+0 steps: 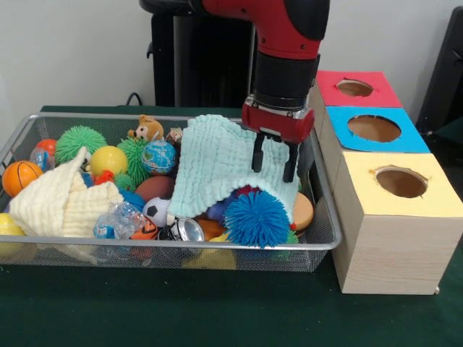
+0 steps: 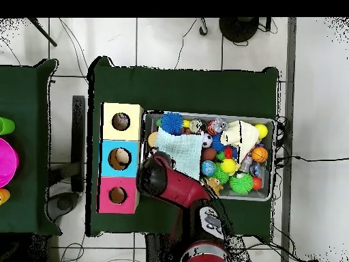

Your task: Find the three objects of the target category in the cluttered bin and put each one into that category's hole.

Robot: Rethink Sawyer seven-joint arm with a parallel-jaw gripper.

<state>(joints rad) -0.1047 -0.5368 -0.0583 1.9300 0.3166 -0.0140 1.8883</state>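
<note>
The arm comes down over the end of the wire basket (image 1: 22, 134) nearest the boxes, and its claw (image 1: 274, 168) hangs against the mint-green cloth (image 1: 217, 170) draped there. The 2 black fingers (image 1: 257, 155) stand fully open, their tips on or in the cloth's folds; they do not pinch any of it.

None of the 3 blotched cloth pieces shows in either view. They are probably buried under the green cloth, the cream cloth (image 1: 61, 199) at the basket's opposite end, or the balls between.

The yellow hole (image 1: 401, 181) tops the wooden box (image 1: 391, 253) just beside the basket's short edge, at the table's front edge in the front view, with the blue hole (image 1: 373, 128) and the red hole (image 1: 354, 87) behind it.

Risks from here:
- The fingers may close on the green cloth, which is not a target; carrying it to the yellow hole would be a wrong sort.
- Lifting that cloth could drag the blue spiky ball (image 1: 257, 218) or the small can (image 1: 188, 230) over the low front rim, since both lie beside its lower edge.
- A deep push could jam the fingertips into the mesh or roll balls over hidden pieces.
- The arm stands close to the boxes, so a sideways swing could nudge them.
</note>
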